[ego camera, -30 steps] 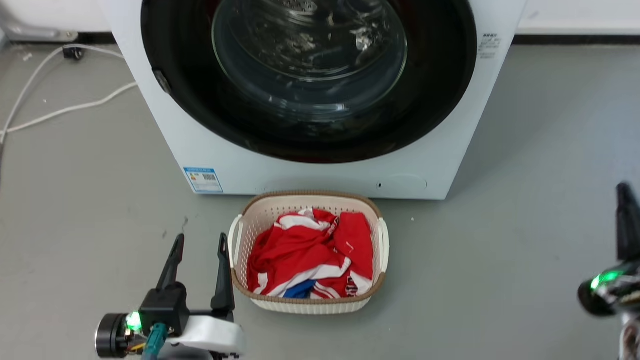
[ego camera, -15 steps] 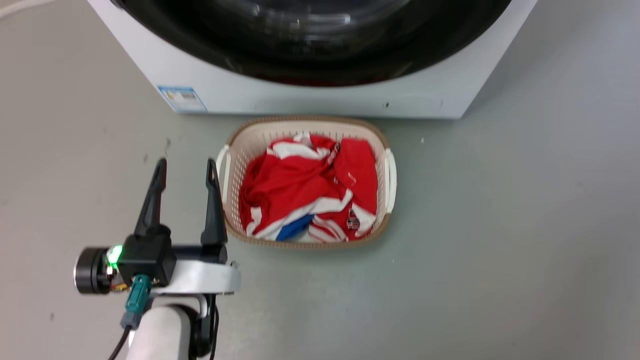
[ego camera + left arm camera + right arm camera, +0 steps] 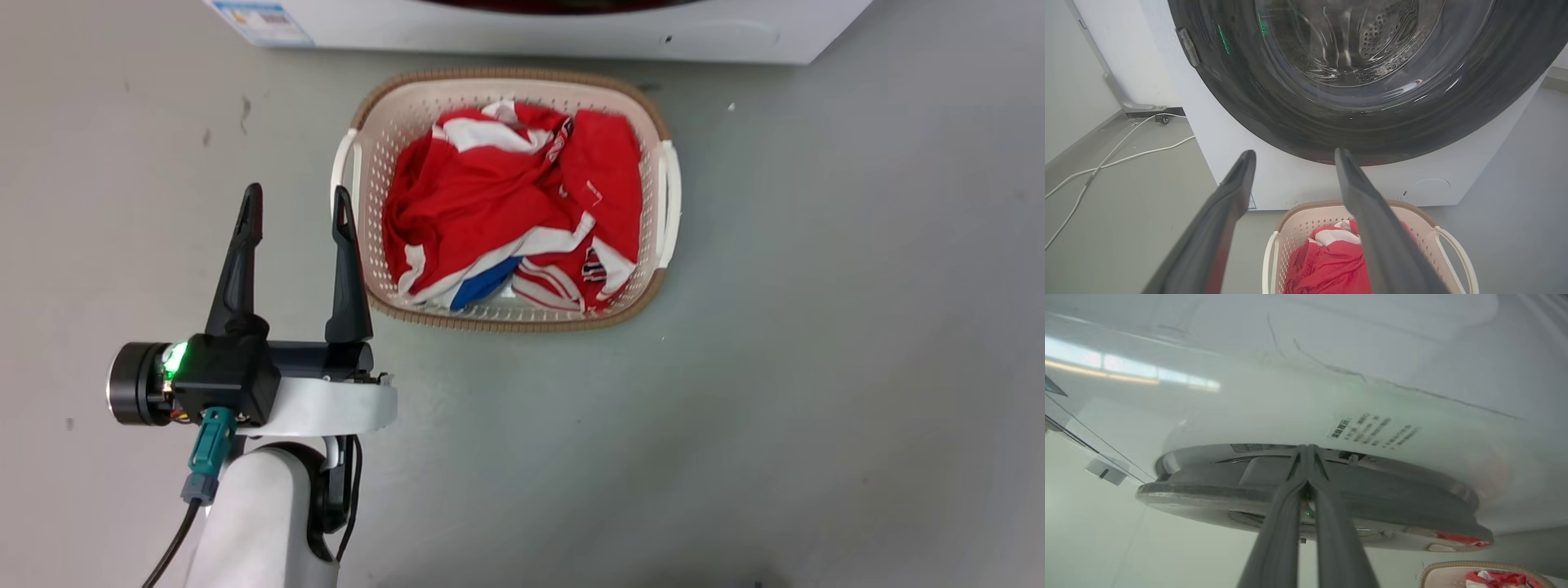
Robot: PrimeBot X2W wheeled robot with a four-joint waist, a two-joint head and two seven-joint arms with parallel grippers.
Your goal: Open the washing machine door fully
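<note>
Black washing machine door (image 3: 1241,94) at twelve o'clock from left gripper (image 3: 1295,152), jaws wide, empty; right gripper (image 3: 1306,451), jaws closed together.

Bright even light; right wrist view hazy, blurred; reflections on washing machine door (image 3: 1355,73).

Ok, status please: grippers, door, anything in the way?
Left gripper open, empty. Right gripper shut, tips at washing machine door edge. Door looks closed. Laundry basket on floor below door.
</note>
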